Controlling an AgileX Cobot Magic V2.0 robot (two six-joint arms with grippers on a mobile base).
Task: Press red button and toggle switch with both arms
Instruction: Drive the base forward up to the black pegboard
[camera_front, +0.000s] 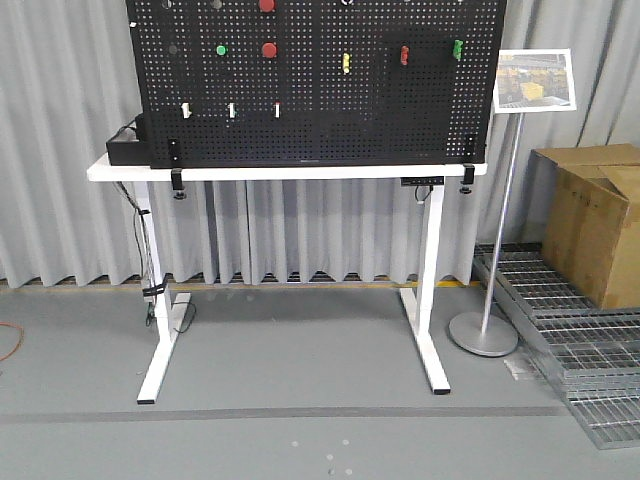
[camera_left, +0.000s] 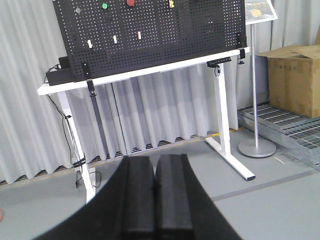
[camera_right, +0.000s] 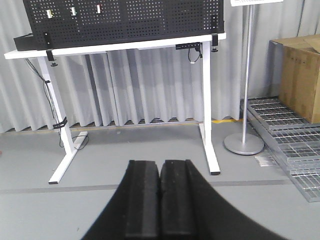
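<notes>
The red button (camera_front: 269, 49) is seen on the far pegboard (camera_front: 400, 130), just right of the green button (camera_front: 221, 49). The toggle switch (camera_left: 77, 10) is taken to be the small ringed knob further left. Both are judged stiff and sprung: the dome should be pushed centrally, the lever nudged at its tip. The left gripper (camera_left: 154, 195) and right gripper (camera_right: 160, 200) are closed and empty, well apart from the board.

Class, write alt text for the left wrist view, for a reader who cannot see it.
The left gripper, shut, fills the bottom edge and points across grey floor at a black pegboard with a green button, standing on a white table. A cardboard box and a sign stand are at the right.
</notes>
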